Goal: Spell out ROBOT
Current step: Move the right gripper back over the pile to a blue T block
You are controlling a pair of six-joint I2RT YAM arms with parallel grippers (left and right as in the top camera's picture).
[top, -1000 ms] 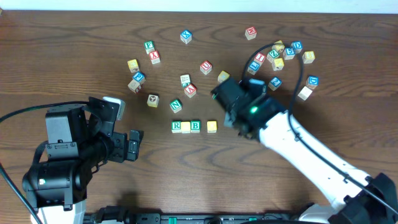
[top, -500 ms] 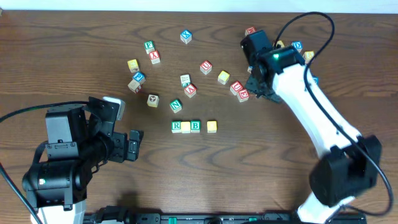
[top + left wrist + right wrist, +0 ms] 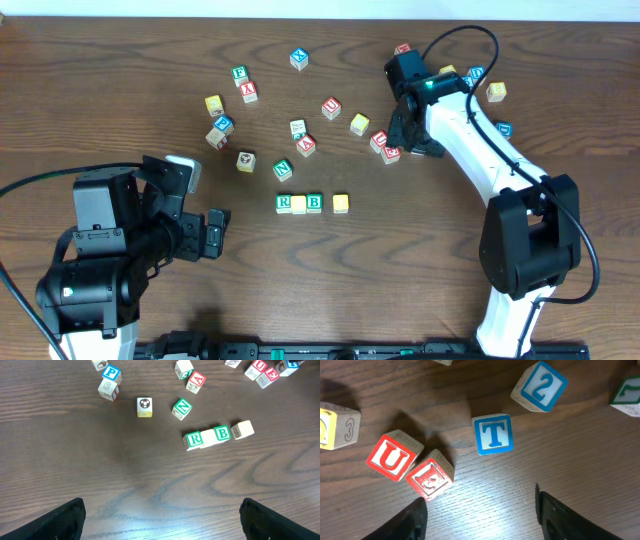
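R (image 3: 284, 203), yellow cube (image 3: 299, 204), B (image 3: 315, 203) touch; second yellow cube (image 3: 341, 203) near; blue T (image 3: 493, 434) apart.

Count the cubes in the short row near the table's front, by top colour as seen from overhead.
Green: 2, the R cube and the B cube
Yellow: 2, the cube between them and the end cube, apart from B
Total: 4

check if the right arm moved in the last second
Yes. In the overhead view the right gripper moved up and right, away from the green R cube and its row, to above the blue T cube.
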